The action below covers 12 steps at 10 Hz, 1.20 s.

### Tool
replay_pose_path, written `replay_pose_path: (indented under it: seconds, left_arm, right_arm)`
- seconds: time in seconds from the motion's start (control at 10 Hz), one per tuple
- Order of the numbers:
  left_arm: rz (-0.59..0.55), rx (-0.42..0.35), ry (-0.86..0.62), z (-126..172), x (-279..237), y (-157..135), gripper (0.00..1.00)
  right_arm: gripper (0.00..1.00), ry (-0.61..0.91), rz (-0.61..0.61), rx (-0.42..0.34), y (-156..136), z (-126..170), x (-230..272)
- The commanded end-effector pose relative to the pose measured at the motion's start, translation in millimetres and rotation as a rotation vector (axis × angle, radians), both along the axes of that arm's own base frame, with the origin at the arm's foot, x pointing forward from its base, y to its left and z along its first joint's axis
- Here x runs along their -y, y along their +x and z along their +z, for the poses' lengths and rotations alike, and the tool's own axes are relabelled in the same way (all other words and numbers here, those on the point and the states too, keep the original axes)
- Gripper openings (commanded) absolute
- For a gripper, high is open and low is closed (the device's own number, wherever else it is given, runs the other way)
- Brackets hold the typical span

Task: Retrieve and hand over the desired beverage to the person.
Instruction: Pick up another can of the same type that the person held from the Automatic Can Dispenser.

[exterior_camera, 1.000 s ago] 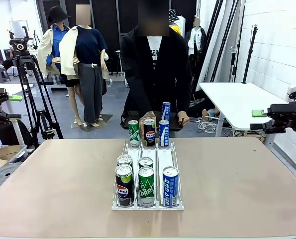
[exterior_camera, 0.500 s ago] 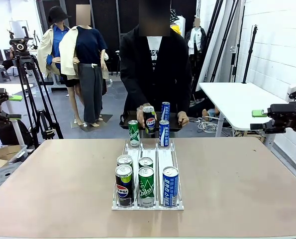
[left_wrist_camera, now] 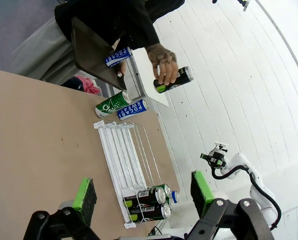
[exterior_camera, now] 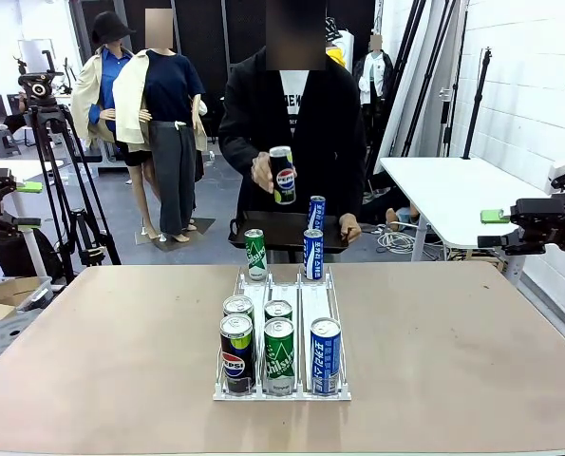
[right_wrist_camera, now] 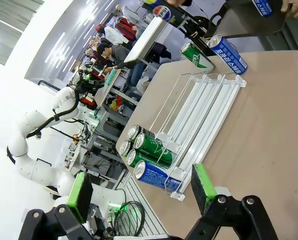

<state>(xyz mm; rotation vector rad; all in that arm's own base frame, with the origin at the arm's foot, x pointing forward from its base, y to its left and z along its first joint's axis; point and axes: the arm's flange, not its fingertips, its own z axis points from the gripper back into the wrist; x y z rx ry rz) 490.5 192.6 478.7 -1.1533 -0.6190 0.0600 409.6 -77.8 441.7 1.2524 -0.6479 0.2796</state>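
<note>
Cans crowd both ends of a clear three-lane rack (exterior_camera: 310, 296) lying lengthwise on the worktop (exterior_camera: 453, 351). At the near end a front Pepsi can (exterior_camera: 235, 353), a green Chilsung cider can (exterior_camera: 280, 356) and a front Pocari Sweat can (exterior_camera: 326, 356) stand one to a lane, with a rear left can (exterior_camera: 237, 306) and a rear middle can (exterior_camera: 278, 310) just behind the first two. At the far end a far green can (exterior_camera: 254, 254) stands in the left lane and a far Pocari Sweat can (exterior_camera: 312, 254) in the right, with a gap in the middle lane between them. The person (exterior_camera: 296, 114) across the worktop holds a dark tray (exterior_camera: 273, 231) level at the far edge, a tray Pocari Sweat can (exterior_camera: 316, 211) upright on it, and the other hand (exterior_camera: 263, 171) grips a raised Pepsi can (exterior_camera: 282, 176) at chest height. A second ago that can stood at the far end of the middle lane, between the green and blue cans. Half a second ago it was just lifted clear, and the rest of the rack has stayed put. The left end effector (left_wrist_camera: 142, 187) and the right end effector (right_wrist_camera: 141, 190) are both released, green pads spread wide and grasping nothing, held up off the worktop. The near cans lie ahead of them, apart, and the person with the raised Pepsi can is well beyond, past the rack's far end.
</note>
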Motion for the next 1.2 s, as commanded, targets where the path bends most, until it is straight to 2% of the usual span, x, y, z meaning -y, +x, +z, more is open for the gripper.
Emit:
replay_pose_path:
  seconds: [0.0, 1.1]
  left_arm:
    - [0.002, 0.002, -0.002, 2.2, -0.1, -0.8, 1.00]
    - [0.002, 0.002, -0.002, 2.2, -0.1, -0.8, 1.00]
  right_arm:
    - [1.00, 0.009, 0.000, 0.008, -1.3, 1.8, -0.9]
    - [1.00, 0.009, 0.000, 0.008, -1.3, 1.8, -0.9]
